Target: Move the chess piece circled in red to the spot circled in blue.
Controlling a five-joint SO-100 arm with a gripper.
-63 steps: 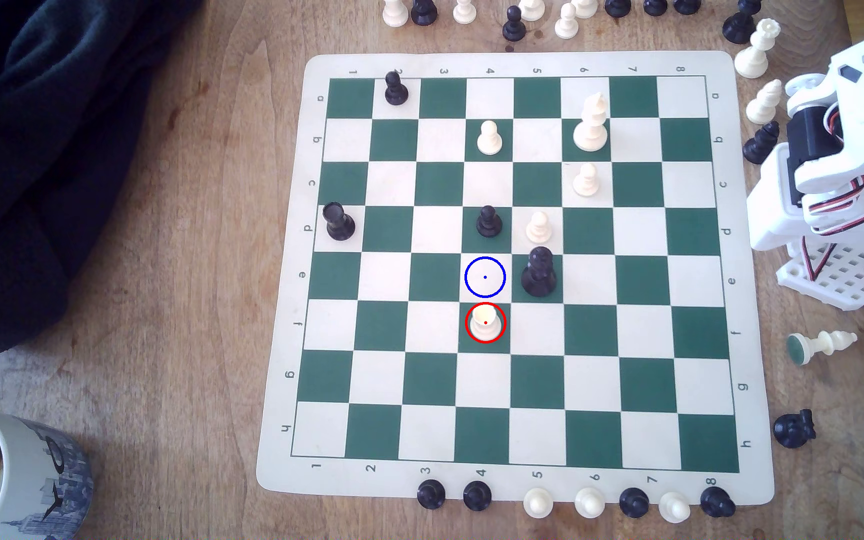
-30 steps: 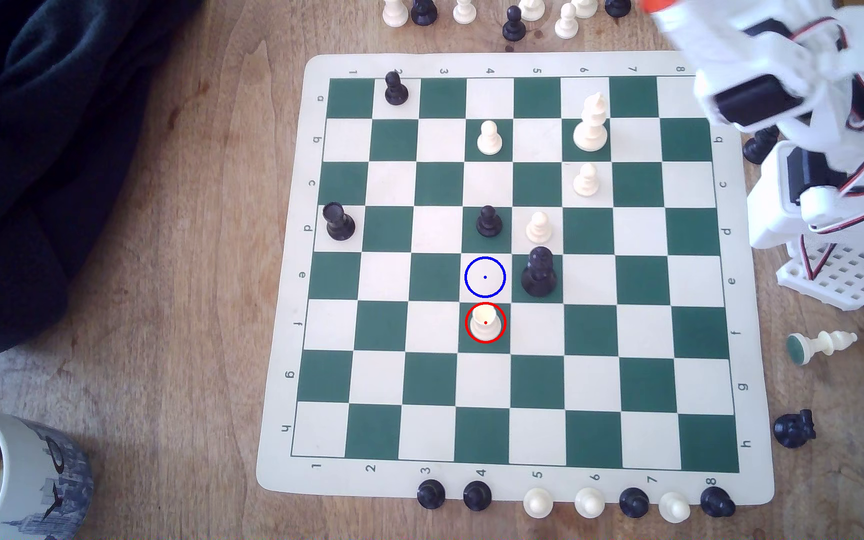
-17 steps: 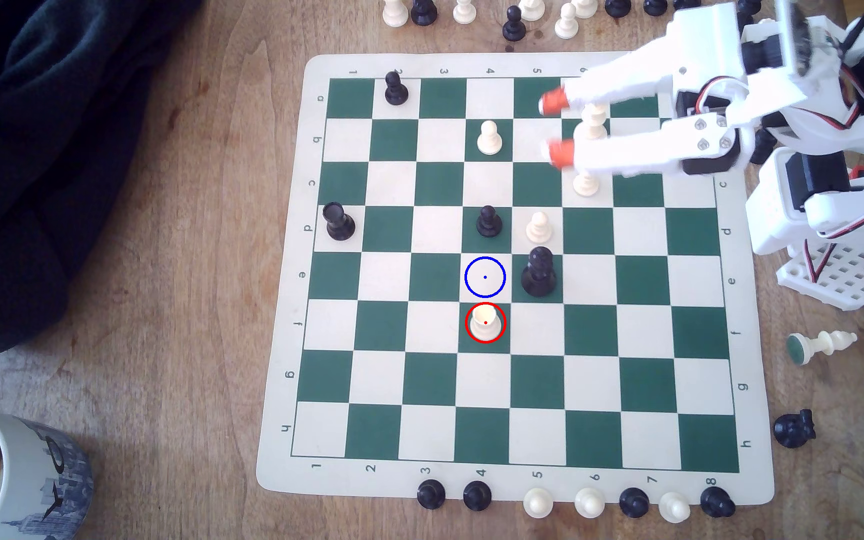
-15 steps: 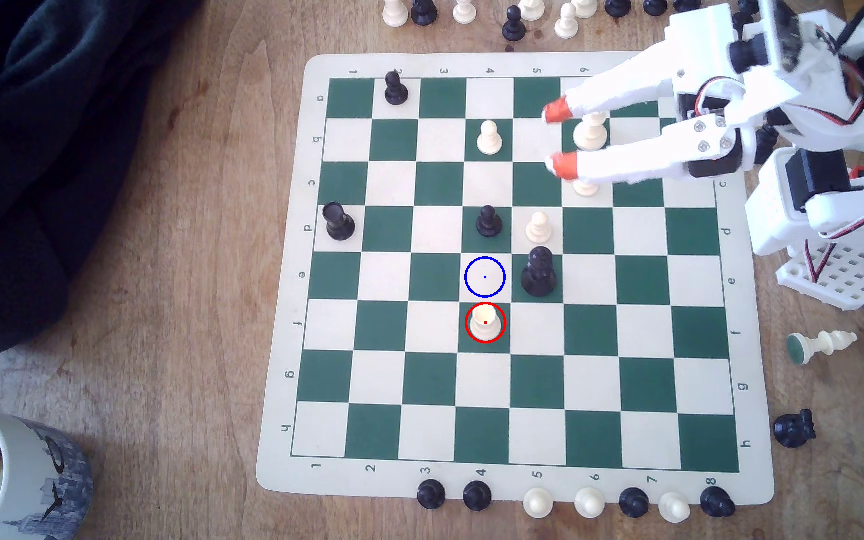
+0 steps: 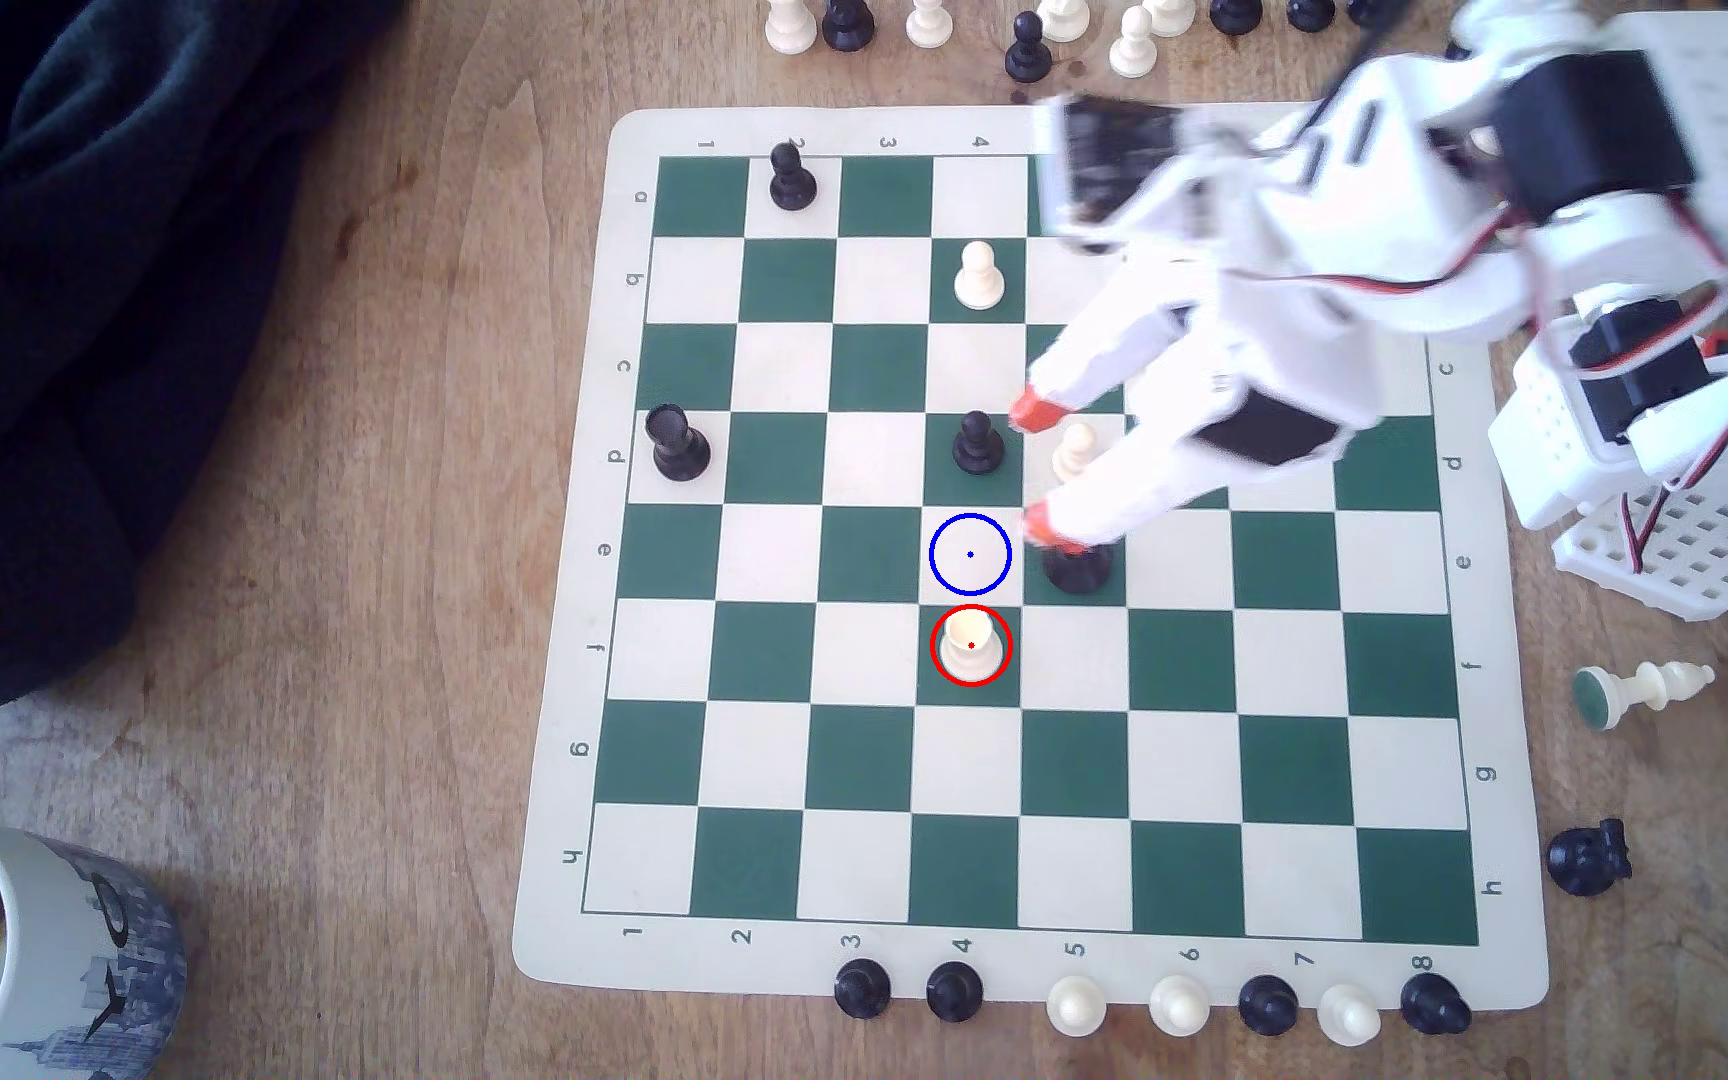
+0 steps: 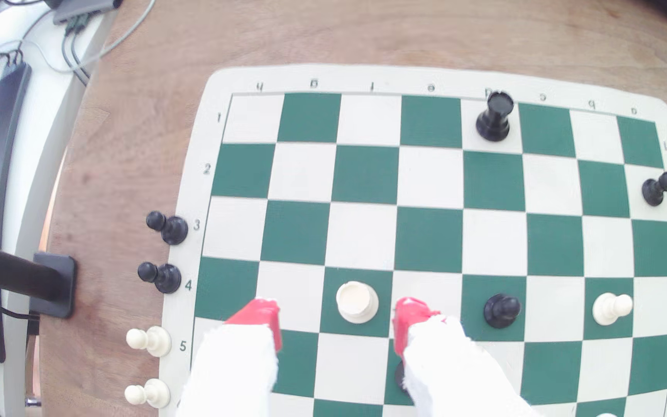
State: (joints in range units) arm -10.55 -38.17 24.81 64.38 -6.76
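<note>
Your pincer (image 5: 1036, 464) is hanging spread wide and empty over the middle of the chessboard (image 5: 1504, 966), its two red fingertips (image 5: 1034, 408) apart in the exterior view. The white rook (image 5: 971, 644) is sitting upright inside the red ring on its green square, just below the blue-ringed square (image 5: 970, 555) in the frame. In the wrist view the rook (image 6: 356, 301) is showing between the tips (image 6: 410, 316), untouched. A black pawn (image 5: 976, 443) is standing just above the blue ring.
</note>
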